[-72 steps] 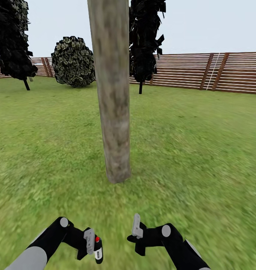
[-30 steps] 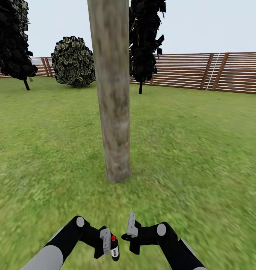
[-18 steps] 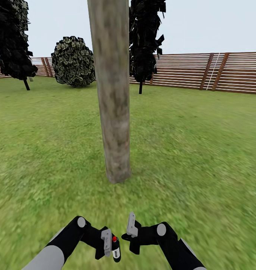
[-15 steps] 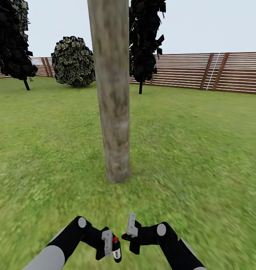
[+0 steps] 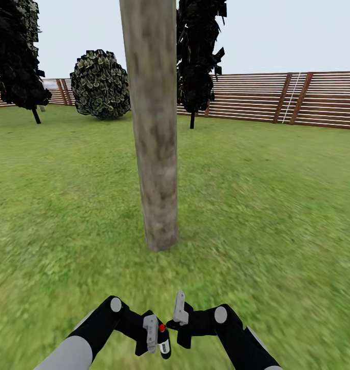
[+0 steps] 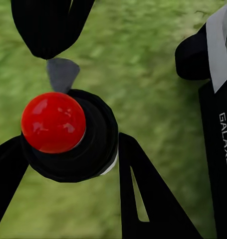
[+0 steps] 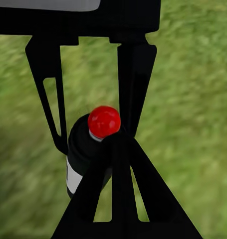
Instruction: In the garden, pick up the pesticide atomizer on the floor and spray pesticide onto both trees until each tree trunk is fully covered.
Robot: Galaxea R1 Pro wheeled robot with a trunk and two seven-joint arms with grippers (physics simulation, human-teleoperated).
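Note:
The thick, mottled grey-beige tree trunk (image 5: pixel 154 128) rises from the grass straight ahead, a short way beyond both arms. My left gripper (image 5: pixel 157 336) is shut on the pesticide atomizer (image 5: pixel 164 344), a small dark bottle with a red top and white label, held upright low over the lawn. The left wrist view looks down on the atomizer's red top (image 6: pixel 53 122) between the left gripper's black fingers (image 6: pixel 138 199). My right gripper (image 5: pixel 179 308) stands close beside the bottle, its fingers together and holding nothing. From the right wrist, the atomizer (image 7: pixel 83 149) sits just past the right gripper (image 7: pixel 115 149).
Blurry green grass (image 5: pixel 257 205) spreads all around the trunk. Two thin-stemmed black trees (image 5: pixel 195 56) (image 5: pixel 18 51) and a round bush (image 5: pixel 100 85) stand far back. A brown slatted fence (image 5: pixel 277 97) closes off the lawn behind them.
My left gripper has carried the atomizer to the right, up close to the right gripper. The right gripper shifted slightly left early on and has held still since.

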